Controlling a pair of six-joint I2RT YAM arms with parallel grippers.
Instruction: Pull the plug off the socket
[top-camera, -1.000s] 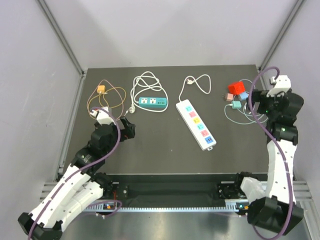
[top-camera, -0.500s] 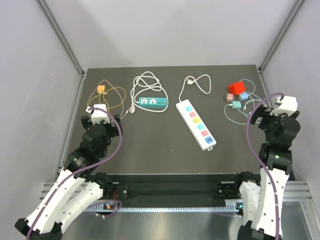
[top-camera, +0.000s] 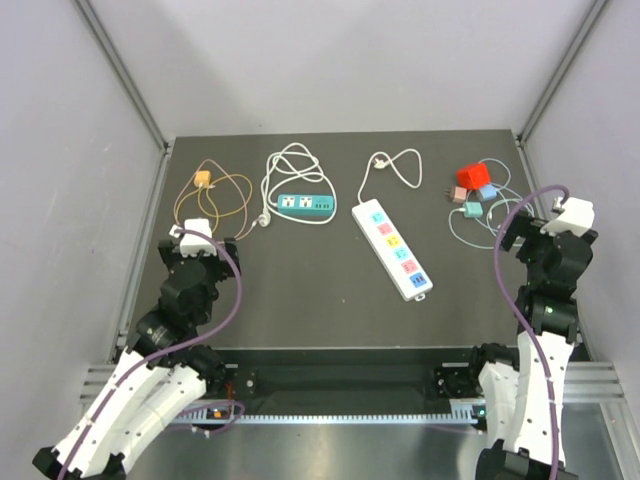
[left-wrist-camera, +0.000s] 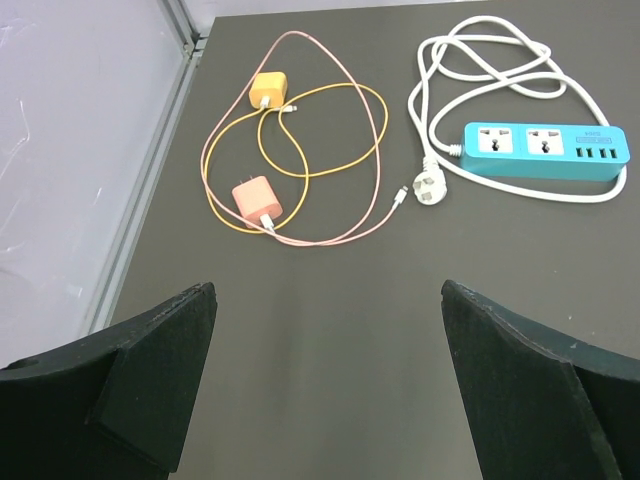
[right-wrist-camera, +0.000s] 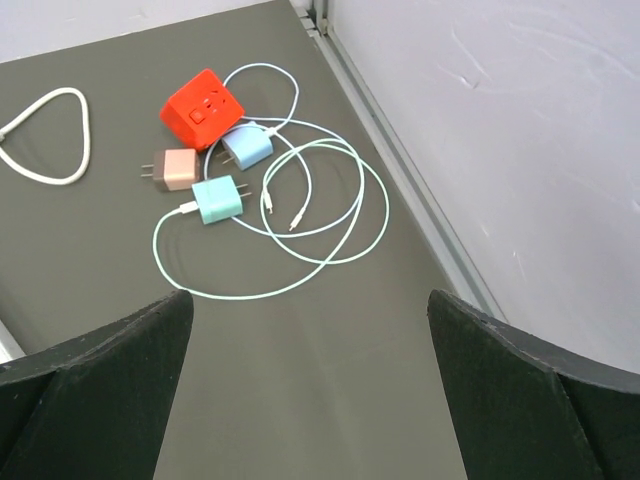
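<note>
- Light-blue plug (right-wrist-camera: 247, 147) lies at the far right of the surface (top-camera: 300, 290), pressed against one side of the red cube socket (right-wrist-camera: 203, 108). Whether its pins are seated cannot be told.
- The right arm rises steeply along the right edge, its wrist bent toward the far right corner. The right tool (right-wrist-camera: 308, 293) hangs over bare surface on the near side of the socket, fingers wide apart and holding nothing.
- The left arm is folded low at the near left, wrist aimed at the far edge. The left tool (left-wrist-camera: 325, 285) is spread wide with nothing between its fingers, on the near side of the pink charger (left-wrist-camera: 258, 198) and the orange charger (left-wrist-camera: 268, 90).
- A tan plug (right-wrist-camera: 175, 168) and a teal plug (right-wrist-camera: 218, 198) lie just beside the cube. Their thin cables loop over one another, so it is hard to tell which cable belongs to which plug.
- The white cable (right-wrist-camera: 50, 130) is cut off by the left edge of the right wrist view.
- Both tools' fingers are cropped at the bottom of their wrist views.
</note>
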